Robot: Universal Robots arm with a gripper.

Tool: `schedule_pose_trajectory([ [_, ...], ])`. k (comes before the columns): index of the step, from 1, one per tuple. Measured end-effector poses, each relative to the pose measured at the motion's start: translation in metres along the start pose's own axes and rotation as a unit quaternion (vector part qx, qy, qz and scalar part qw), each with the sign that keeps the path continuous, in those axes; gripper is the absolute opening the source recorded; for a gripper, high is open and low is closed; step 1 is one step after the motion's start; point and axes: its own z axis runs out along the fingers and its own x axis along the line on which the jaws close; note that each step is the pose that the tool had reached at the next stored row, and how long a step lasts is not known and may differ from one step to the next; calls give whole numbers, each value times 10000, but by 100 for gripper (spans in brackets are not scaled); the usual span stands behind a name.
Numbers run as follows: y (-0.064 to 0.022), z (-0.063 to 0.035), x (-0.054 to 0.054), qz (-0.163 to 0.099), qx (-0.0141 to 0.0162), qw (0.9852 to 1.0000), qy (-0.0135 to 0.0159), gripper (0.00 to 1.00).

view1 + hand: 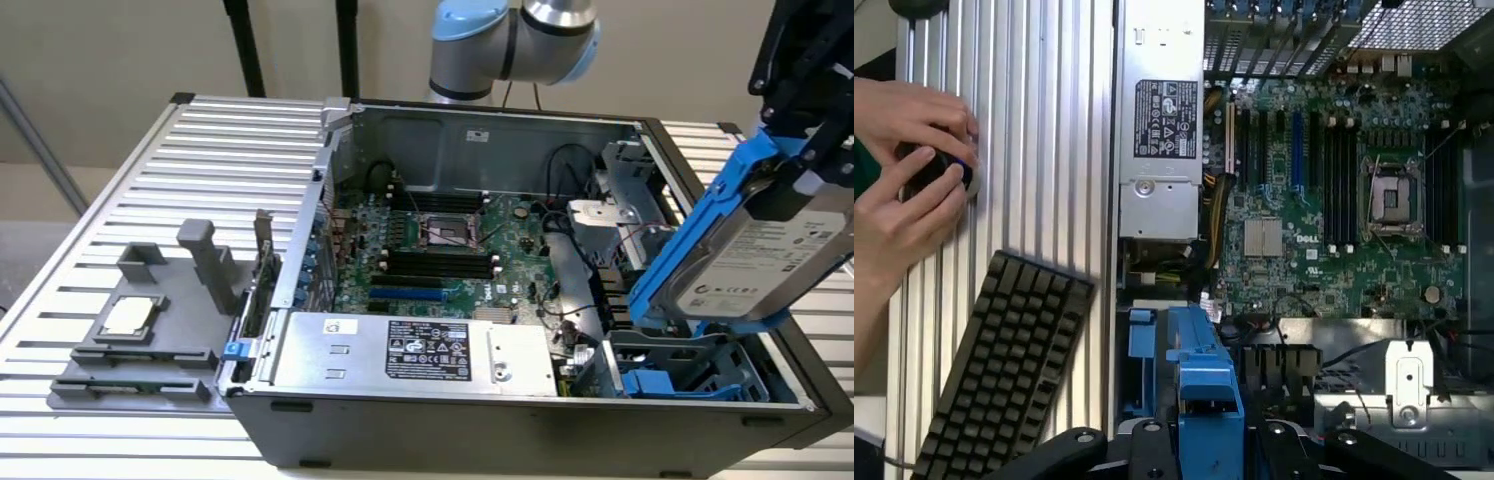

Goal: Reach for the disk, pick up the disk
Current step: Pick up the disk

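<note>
The disk point(761, 262), a silver-grey hard drive with a white label in a blue carrier, hangs tilted in the air at the exterior view's right. It is above the blue drive bay point(674, 380) at the corner of the open computer case. My gripper point(805, 175) is shut on its upper end, black fingers on either side of the carrier. In the wrist view the blue carrier point(1202, 385) runs out from between my gripper's point(1209, 445) black fingers point(1142, 445), with the motherboard beyond.
The open case point(534, 420) holds a motherboard point(441, 250) and a silver power supply with a black label point(427, 350). A grey tray with a small square chip point(130, 315) lies on the slatted table. A black keyboard point(1004, 360) and a person's hands point(904, 170) are beside the case.
</note>
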Motion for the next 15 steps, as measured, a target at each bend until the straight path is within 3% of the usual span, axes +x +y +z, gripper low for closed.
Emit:
schedule_pose_trajectory([
  [3,-97,-3,4,-15,0,10000,0,33],
  [15,-101,-3,6,-19,-1,10000,1,33],
])
